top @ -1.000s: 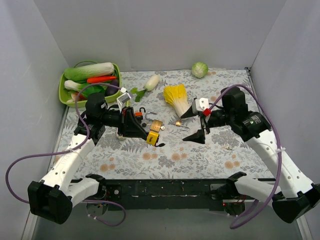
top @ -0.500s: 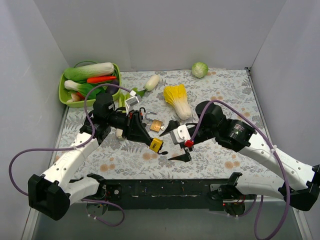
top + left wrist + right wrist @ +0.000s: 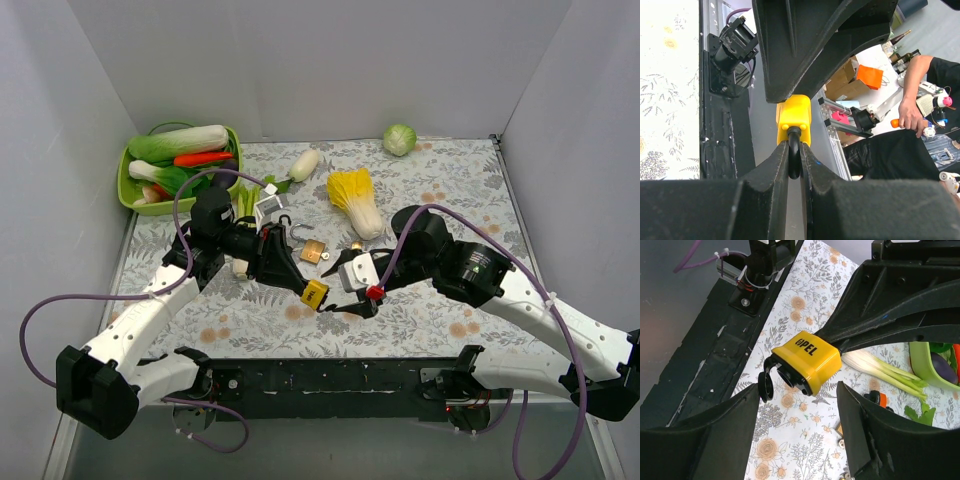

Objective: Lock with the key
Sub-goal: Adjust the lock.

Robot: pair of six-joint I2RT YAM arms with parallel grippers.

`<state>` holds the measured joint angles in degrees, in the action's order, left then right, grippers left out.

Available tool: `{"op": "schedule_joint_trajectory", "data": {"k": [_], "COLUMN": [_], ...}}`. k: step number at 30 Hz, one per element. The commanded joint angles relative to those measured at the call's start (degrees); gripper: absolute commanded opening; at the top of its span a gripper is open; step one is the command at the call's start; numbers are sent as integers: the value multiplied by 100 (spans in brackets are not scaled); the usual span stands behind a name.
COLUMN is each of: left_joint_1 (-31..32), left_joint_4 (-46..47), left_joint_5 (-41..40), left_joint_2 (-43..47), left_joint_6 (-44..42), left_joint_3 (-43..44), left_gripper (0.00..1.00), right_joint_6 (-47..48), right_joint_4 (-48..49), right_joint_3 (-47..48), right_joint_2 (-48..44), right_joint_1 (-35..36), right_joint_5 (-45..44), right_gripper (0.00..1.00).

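Over open tabletop (image 3: pixel 440 190) near its front edge, the left pincer (image 3: pixel 794 161) clamped the yellow padlock (image 3: pixel 807 360) by its shackle; the right pincer (image 3: pixel 797 390) gaped open around it.

Bare table (image 3: pixel 460 180) lies open at upper right; yellow padlock (image 3: pixel 314 292), brass padlock (image 3: pixel 313 251) and cabbage (image 3: pixel 355 200) crowd the frame's centre.

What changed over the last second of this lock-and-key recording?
The right gripper swung left from beside the yellow cabbage and is narrowing its jaws around the yellow padlock, which the left gripper carried slightly toward the near edge. The left gripper stayed shut on its shackle; the brass padlock stayed put.
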<state>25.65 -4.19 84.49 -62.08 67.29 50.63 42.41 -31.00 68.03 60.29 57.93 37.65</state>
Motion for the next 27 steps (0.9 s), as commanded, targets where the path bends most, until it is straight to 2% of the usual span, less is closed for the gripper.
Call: {"op": "schedule_joint_trajectory", "data": {"k": [1, 7, 13, 21, 27], "left_joint_1": [54, 115, 142, 151, 221], "left_joint_4": [146, 137, 137, 137, 146], "left_joint_5": [472, 393, 402, 358, 314], "left_joint_2": [30, 12, 12, -5, -14], "left_joint_6": [-66, -93, -102, -110, -128], "left_joint_3": [149, 158, 158, 157, 158], "left_gripper": [0, 0, 0, 0, 0], "right_joint_6": [13, -136, 38, 347, 259], "right_joint_4": [262, 437, 596, 507, 604], "right_joint_3": [79, 44, -140, -132, -115], "right_joint_2": [-79, -88, -210, -193, -132], "right_joint_1": [52, 87, 131, 192, 219], "right_joint_5": [-65, -144, -161, -188, -275], "right_gripper": [70, 64, 70, 70, 63]}}
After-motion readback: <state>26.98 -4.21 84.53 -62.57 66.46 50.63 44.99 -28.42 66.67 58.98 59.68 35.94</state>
